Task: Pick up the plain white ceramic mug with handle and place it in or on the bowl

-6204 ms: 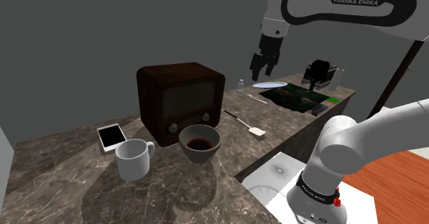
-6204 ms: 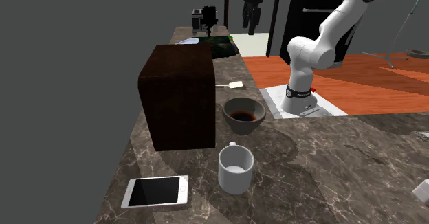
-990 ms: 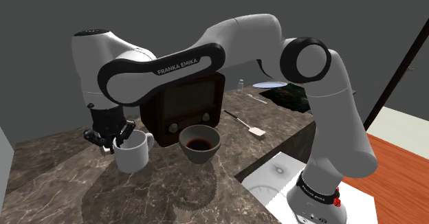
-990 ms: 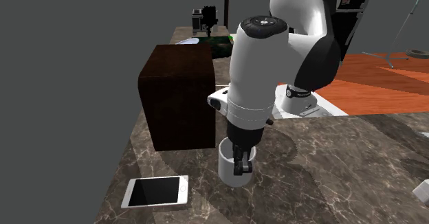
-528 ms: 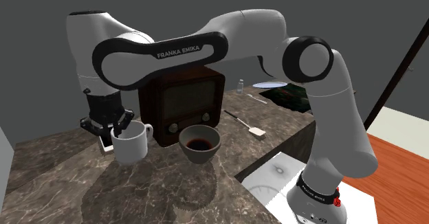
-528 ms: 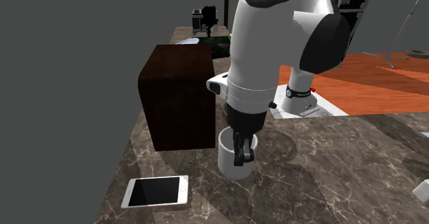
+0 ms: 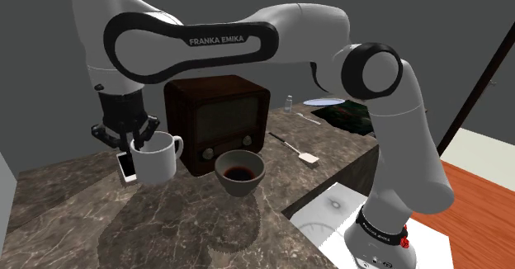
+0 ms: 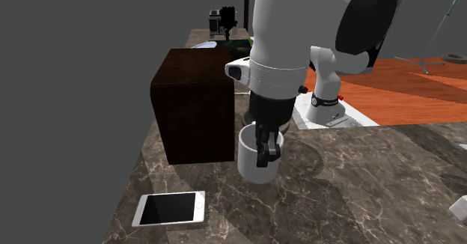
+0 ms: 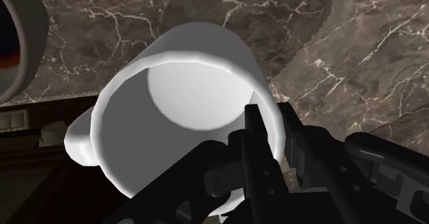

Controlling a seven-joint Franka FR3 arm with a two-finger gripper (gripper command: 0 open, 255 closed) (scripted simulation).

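The fingers clamp one rim wall of the white mug, and the dark bowl sits lower, near it, toward the shoulder view's right.

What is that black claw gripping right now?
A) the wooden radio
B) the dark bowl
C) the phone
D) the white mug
D: the gripper pinches the white mug by its rim, one finger inside the wall and one outside.
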